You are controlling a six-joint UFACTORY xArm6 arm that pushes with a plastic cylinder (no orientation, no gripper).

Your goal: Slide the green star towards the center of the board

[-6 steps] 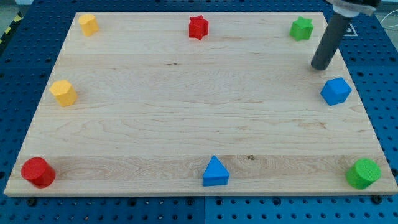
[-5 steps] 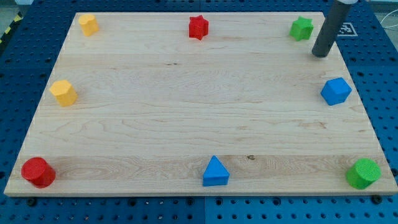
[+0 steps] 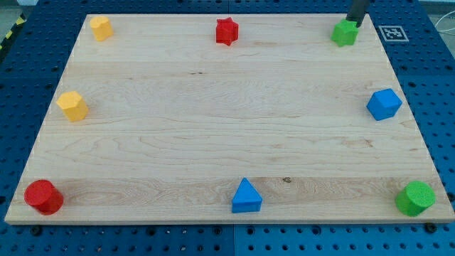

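- Camera view shows my tip [image 3: 353,22] at the board's [image 3: 213,135] top-right corner, just above and to the right of the green star [image 3: 345,33], so close that I cannot tell whether they touch.
- Tool state: a bare rod with nothing to open or close; it grips nothing and can only push.
- Green star sits near the top edge, well apart from the centre, so the task looks barely begun.
- Risk: my tip meets one of the star's points off-centre, and the star spins or slips sideways instead of travelling.
- Risk: a push aimed too straight down sends the star along the right side toward the blue block [image 3: 384,104] rather than inward.
- Risk: a push aimed too far left runs it along the top edge toward the red star [image 3: 227,31].
- Risk: my tip slides past the star and loses it, leaving it in the corner.
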